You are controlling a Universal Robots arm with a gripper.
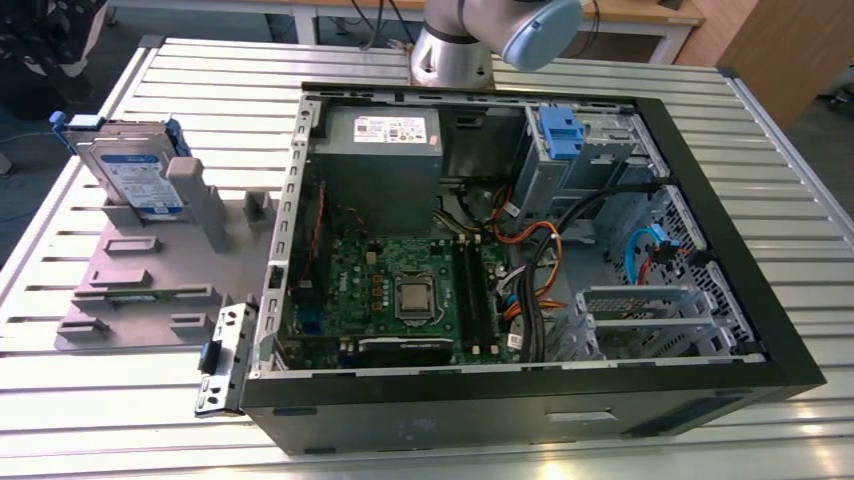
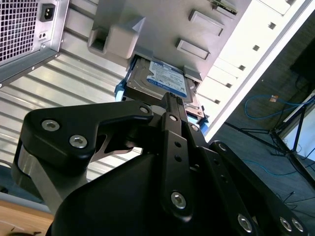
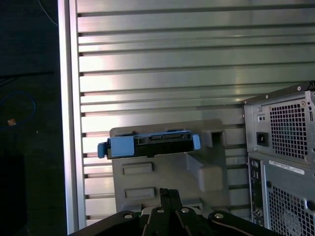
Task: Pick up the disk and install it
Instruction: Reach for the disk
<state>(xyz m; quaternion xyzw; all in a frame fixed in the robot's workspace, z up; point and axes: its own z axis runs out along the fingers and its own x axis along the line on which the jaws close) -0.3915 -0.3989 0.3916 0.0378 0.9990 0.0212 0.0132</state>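
The disk (image 1: 134, 178) is a silver hard drive with a white-and-blue label in a blue carrier. It stands on edge in a slot of the grey holder plate (image 1: 140, 290) at the exterior view's left, outside the computer case. In the second wrist view its label face (image 2: 160, 78) shows just past my fingertips. In the first wrist view I see the disk (image 3: 147, 145) edge-on. My gripper (image 3: 166, 191) (image 2: 170, 97) hangs above the holder, apart from the disk, its black fingers pressed together with nothing between them.
The open computer case (image 1: 747, 290) lies on the slatted metal table (image 1: 200, 80). Inside it are the grey power supply (image 1: 380, 150), the motherboard (image 1: 400, 290), cables and a metal drive bay with a blue latch (image 1: 561, 130). The arm's base (image 1: 454, 50) stands behind the case.
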